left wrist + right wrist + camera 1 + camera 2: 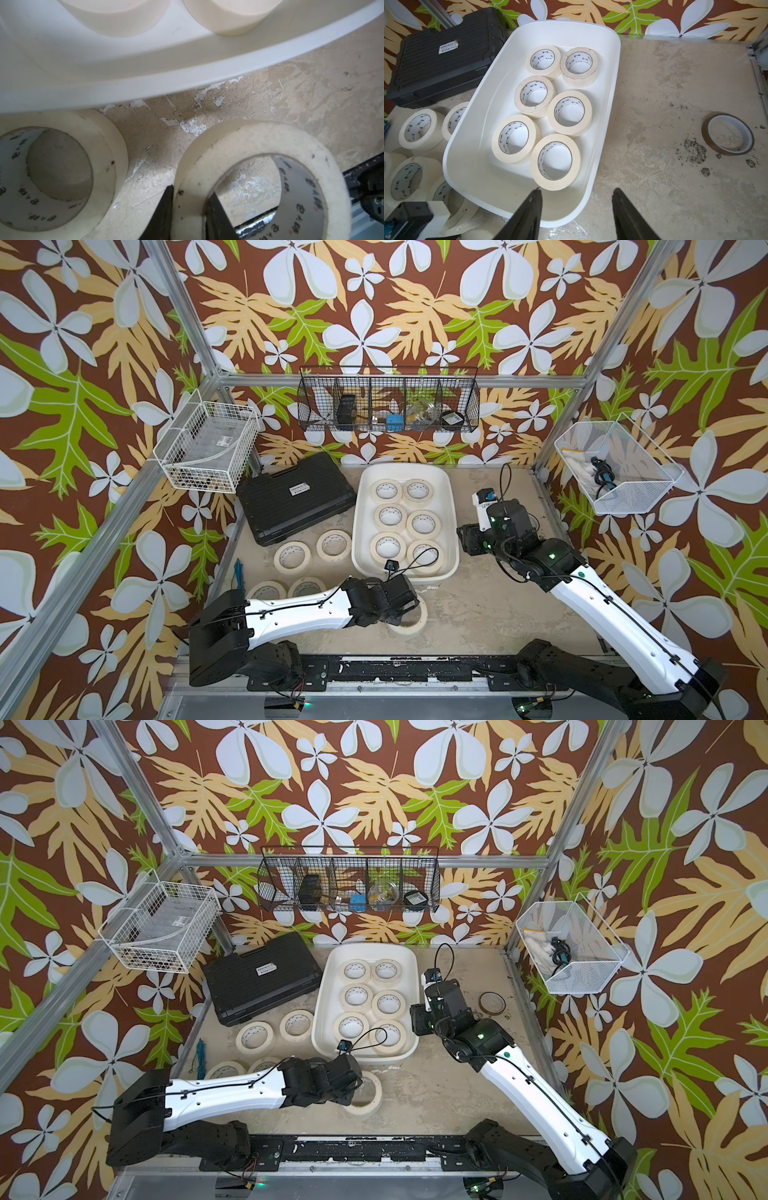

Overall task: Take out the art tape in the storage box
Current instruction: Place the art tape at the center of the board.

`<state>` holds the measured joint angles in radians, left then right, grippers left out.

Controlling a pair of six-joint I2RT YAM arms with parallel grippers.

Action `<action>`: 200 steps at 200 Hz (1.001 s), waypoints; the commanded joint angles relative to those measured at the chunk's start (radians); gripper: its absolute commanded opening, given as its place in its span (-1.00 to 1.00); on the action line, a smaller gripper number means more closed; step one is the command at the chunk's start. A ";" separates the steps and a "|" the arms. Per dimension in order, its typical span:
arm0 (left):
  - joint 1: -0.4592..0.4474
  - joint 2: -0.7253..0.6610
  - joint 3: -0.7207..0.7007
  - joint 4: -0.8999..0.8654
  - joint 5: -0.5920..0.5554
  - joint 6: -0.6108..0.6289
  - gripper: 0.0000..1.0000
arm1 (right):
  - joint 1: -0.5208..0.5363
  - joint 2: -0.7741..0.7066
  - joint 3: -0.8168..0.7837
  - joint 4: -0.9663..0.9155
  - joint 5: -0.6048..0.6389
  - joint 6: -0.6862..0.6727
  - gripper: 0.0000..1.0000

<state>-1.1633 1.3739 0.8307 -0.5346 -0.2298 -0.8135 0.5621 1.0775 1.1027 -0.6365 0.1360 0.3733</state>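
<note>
The left gripper [190, 191] pinches the wall of one held roll [259, 141], one finger inside its core, just outside the storage box [500, 187] rim. Six rolls of art tape [556, 184] lie flat inside the box, cores upright. The right gripper [577, 190], jaws spread, hangs over the box's corner; we judge it nearer, with the closest roll straight ahead. A black case [436, 68] flanks the box; nothing intervenes.
</note>
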 commanded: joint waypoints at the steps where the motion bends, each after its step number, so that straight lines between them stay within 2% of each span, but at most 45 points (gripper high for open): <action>1: -0.001 0.009 -0.022 0.090 -0.036 -0.018 -0.60 | -0.001 0.002 -0.004 0.024 -0.003 -0.006 0.15; 37: 0.000 0.050 -0.069 0.138 -0.064 -0.037 -0.60 | -0.004 0.004 -0.014 0.026 -0.012 -0.006 0.15; 110: 0.003 0.074 -0.088 0.120 -0.166 -0.128 -0.58 | -0.007 0.005 -0.026 0.034 -0.031 -0.005 0.15; 177: 0.019 0.102 -0.087 0.137 -0.151 -0.148 -0.36 | -0.008 0.007 -0.038 0.041 -0.042 -0.005 0.15; 200: 0.020 0.098 -0.081 0.137 -0.151 -0.148 -0.22 | -0.010 0.007 -0.039 0.043 -0.044 -0.006 0.15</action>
<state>-1.1461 1.4750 0.7399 -0.4084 -0.3664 -0.9504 0.5533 1.0836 1.0664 -0.6144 0.1001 0.3660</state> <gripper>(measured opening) 0.356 0.576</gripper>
